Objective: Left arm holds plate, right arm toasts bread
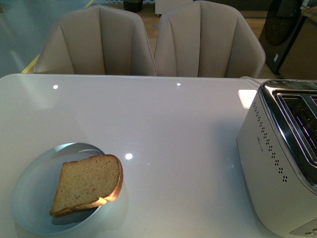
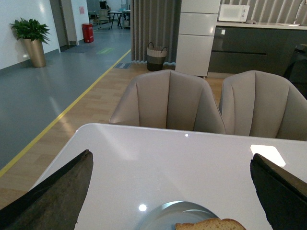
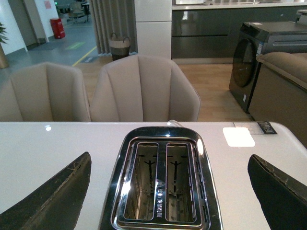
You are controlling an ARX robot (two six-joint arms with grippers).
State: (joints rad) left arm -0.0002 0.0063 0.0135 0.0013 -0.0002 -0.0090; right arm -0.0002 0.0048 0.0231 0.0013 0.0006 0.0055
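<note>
A slice of brown bread (image 1: 86, 183) lies on the pale blue plate (image 1: 27, 201) at the table's front left, its crust overhanging the rim toward the right. In the left wrist view my left gripper (image 2: 171, 157) hangs open above the table, just in front of the plate (image 2: 160, 214) and the bread (image 2: 211, 224). Its dark wedge jaws stand wide apart with nothing between them. My right gripper (image 3: 170, 157) is also open, over the chrome-topped white toaster (image 3: 160, 136), whose two slots are empty. The toaster (image 1: 277, 163) stands at the front right. Neither arm shows in the front view.
Two beige chairs (image 1: 99, 42) (image 1: 210, 39) stand behind the white glossy table (image 1: 168, 124). A small white square patch (image 1: 246, 97) lies near the far right edge. A wide stretch of bare tabletop separates plate and toaster.
</note>
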